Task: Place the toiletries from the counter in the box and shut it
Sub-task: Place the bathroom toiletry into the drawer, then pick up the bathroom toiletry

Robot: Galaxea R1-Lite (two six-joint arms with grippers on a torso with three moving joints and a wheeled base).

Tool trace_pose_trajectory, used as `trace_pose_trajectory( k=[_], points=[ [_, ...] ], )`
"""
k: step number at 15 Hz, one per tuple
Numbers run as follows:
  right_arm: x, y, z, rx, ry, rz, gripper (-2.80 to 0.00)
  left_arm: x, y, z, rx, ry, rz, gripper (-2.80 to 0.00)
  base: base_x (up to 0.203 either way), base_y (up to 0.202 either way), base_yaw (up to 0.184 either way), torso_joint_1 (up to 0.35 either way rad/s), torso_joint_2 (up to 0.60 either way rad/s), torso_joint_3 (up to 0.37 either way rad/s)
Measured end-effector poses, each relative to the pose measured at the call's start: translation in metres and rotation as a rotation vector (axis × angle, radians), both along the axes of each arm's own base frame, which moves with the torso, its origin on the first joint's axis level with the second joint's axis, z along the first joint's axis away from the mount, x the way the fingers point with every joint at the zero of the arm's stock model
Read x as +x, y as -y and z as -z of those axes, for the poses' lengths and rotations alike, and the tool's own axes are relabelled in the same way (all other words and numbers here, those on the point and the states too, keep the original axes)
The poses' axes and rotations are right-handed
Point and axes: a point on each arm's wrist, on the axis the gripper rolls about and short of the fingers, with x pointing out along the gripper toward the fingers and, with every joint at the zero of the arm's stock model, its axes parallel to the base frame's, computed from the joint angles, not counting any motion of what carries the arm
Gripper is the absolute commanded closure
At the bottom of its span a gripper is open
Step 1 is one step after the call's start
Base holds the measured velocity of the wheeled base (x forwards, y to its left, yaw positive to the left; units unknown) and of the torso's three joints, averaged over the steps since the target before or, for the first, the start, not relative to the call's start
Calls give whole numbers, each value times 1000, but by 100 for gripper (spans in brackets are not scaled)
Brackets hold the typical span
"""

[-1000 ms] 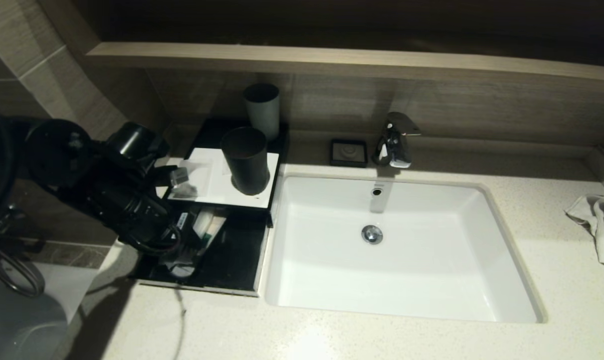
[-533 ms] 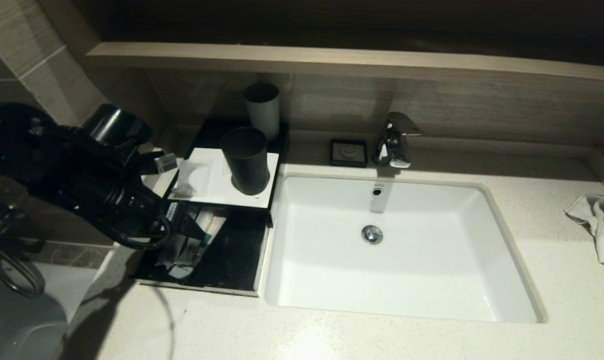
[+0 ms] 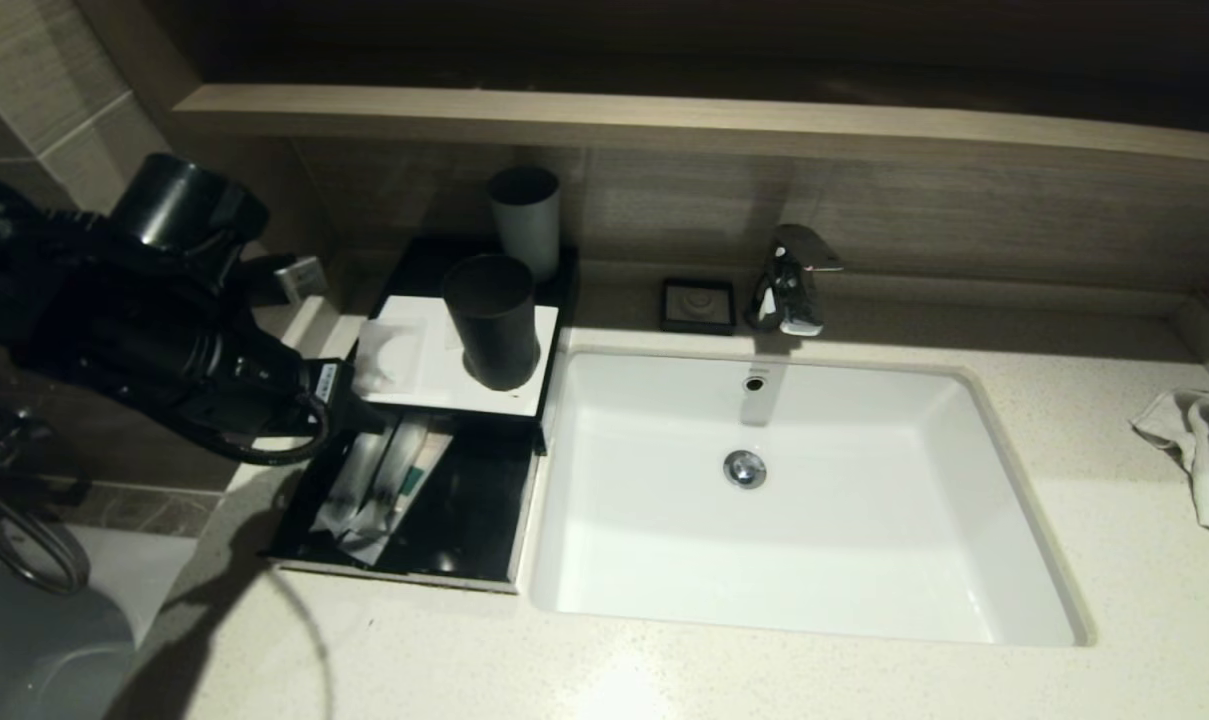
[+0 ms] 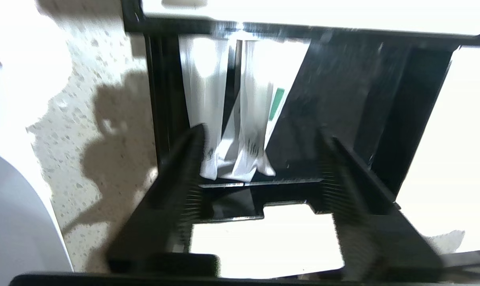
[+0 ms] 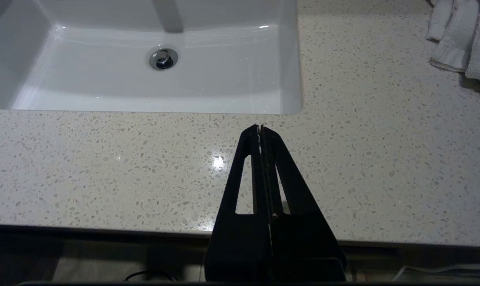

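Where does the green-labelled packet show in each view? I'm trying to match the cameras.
Head view: green-labelled packet lies in the open drawer, left of the sink.
Left wrist view: it lies in the drawer, beyond the open fingers.
Right wrist view: not in it.
Shared landmark: the box's white top panel.

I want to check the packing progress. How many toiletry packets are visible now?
3. Two long packets lie in the open drawer: a plain one and a green-labelled one. The small squarish packet lies on the box's white top. More may be hidden.
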Motion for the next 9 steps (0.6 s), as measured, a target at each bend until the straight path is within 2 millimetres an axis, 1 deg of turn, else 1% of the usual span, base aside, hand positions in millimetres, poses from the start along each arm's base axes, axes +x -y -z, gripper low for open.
trace_pose_trajectory(
  k=[5, 9],
  points=[
    [0, 0, 0, 0, 0, 0, 0, 4, 0, -10, 7, 43, -18, 0, 0, 0, 0, 0, 0, 0],
    [0, 0, 0, 0, 0, 0, 0, 14, 1, -12, 31, 107, -54, 0, 0, 0, 0, 0, 0, 0]
  ],
)
